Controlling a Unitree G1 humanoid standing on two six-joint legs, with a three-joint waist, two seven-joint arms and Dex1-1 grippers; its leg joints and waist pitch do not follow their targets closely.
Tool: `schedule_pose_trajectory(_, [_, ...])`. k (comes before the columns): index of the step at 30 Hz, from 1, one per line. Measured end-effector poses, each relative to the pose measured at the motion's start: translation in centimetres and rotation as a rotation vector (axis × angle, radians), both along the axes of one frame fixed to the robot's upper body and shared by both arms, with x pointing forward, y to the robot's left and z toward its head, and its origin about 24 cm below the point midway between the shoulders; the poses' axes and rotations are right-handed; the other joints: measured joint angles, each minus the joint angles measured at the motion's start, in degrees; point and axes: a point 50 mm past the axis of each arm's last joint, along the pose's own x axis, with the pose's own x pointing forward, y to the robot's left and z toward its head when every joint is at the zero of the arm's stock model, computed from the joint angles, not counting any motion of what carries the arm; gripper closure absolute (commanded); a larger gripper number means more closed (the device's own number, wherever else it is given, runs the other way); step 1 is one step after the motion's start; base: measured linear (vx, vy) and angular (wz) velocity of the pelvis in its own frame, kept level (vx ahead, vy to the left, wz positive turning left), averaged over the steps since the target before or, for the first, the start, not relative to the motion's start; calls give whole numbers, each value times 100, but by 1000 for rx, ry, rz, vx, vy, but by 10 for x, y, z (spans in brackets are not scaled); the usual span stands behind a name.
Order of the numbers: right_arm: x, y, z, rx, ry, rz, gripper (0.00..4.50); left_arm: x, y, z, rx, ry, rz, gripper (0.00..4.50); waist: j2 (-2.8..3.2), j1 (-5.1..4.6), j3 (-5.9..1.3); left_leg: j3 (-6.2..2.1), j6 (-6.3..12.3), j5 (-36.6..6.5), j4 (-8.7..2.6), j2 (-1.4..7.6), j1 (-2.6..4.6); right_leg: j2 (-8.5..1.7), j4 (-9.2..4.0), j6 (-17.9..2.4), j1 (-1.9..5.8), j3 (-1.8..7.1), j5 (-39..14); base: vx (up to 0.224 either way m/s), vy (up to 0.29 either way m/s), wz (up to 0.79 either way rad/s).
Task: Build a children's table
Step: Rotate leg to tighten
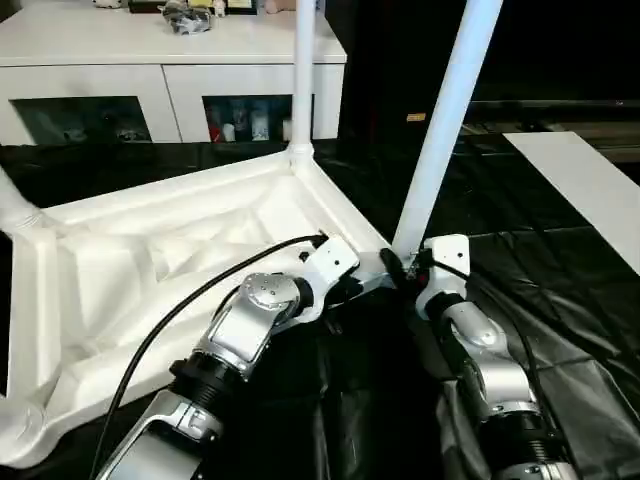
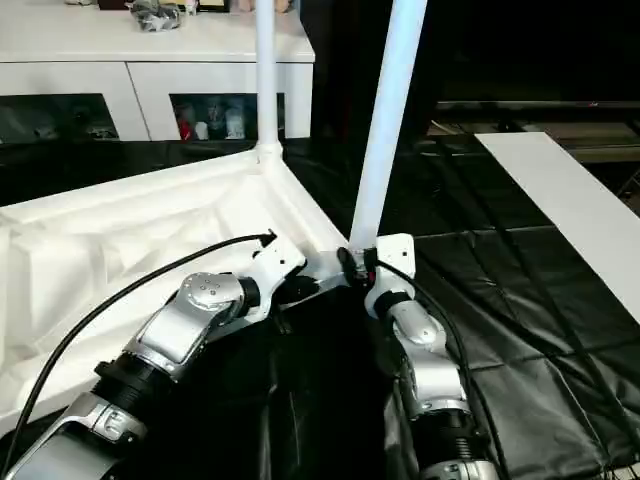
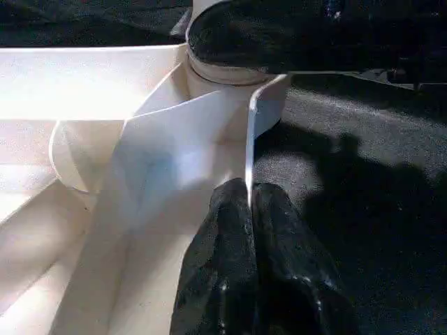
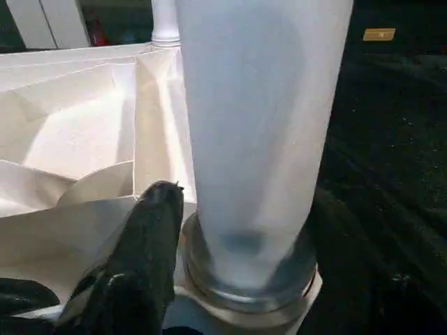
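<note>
The white tabletop [image 1: 130, 260] lies upside down on black sheeting, ribbed underside up. One leg [image 1: 303, 70] stands upright in the far corner socket. A second leg [image 1: 445, 120] leans slightly in the near right corner socket [image 4: 244, 293]. Parts of two more legs show at the left edge [image 1: 15, 210] and lower left [image 1: 15, 430]. My left gripper [image 3: 249, 192] is shut on the tabletop's thin rim [image 3: 249, 139] beside that socket. My right gripper [image 1: 405, 262] holds the leaning leg's base, with one finger [image 4: 150, 237] on each side of it.
A white cabinet [image 1: 170, 60] with dark glass doors stands at the back left, with clutter on top. A long white board [image 1: 590, 190] lies on the black sheeting [image 1: 560, 300] to the right. Dark furniture stands behind the leaning leg.
</note>
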Motion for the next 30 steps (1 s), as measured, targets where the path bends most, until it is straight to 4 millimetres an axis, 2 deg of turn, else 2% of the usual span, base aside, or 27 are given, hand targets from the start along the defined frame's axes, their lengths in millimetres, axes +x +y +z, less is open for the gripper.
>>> schedule_pose_trajectory(15, [-9,8,-8,3,19,42,7,3,5,1,18,-26,39,450,-2,-45,11,-3,0,0,-13,1,-6,1,-13,33,-25,-4,-20,0,0,0])
schedule_pose_trajectory(18, [-22,2,-14,-29,32,56,7,3,5,3,14,-39,34,450,-1,-5,12,-2,0,0,-16,1,-14,2,-11,32,-48,-3,-19,0,0,0])
schedule_pose_trajectory(20, [-33,2,-26,-28,89,78,7,4,5,5,13,-55,34,450,14,-8,21,-1,0,0,-16,1,-41,1,-8,11,-66,-3,12,0,0,0])
schedule_pose_trajectory(22, [-39,3,-29,-35,103,101,7,5,5,6,9,-72,33,450,36,-4,30,-1,0,0,-16,1,-50,1,-3,11,-82,-3,17,0,0,0])
schedule_pose_trajectory(23, [-39,1,-26,-47,90,112,2,4,5,7,-1,-77,28,423,46,3,35,-1,1,1,-17,1,-56,2,-1,12,-87,-3,17,0,0,0])
schedule_pose_trajectory(25, [-39,-1,-22,-63,76,117,2,3,8,9,-54,-80,31,423,43,15,38,-3,10,7,-18,11,-77,9,-1,15,-94,-8,14,0,0,0])
schedule_pose_trajectory(26, [-39,-3,-21,-73,72,118,0,2,11,12,-87,-84,27,387,42,20,39,-4,40,26,-17,15,-92,13,-3,15,-102,-9,14,0,0,0])
schedule_pose_trajectory(30, [-41,-5,-23,-84,81,113,0,0,17,27,-147,-123,-5,374,43,24,39,0,47,26,-11,14,-100,13,-5,14,-123,-5,12,0,0,0])
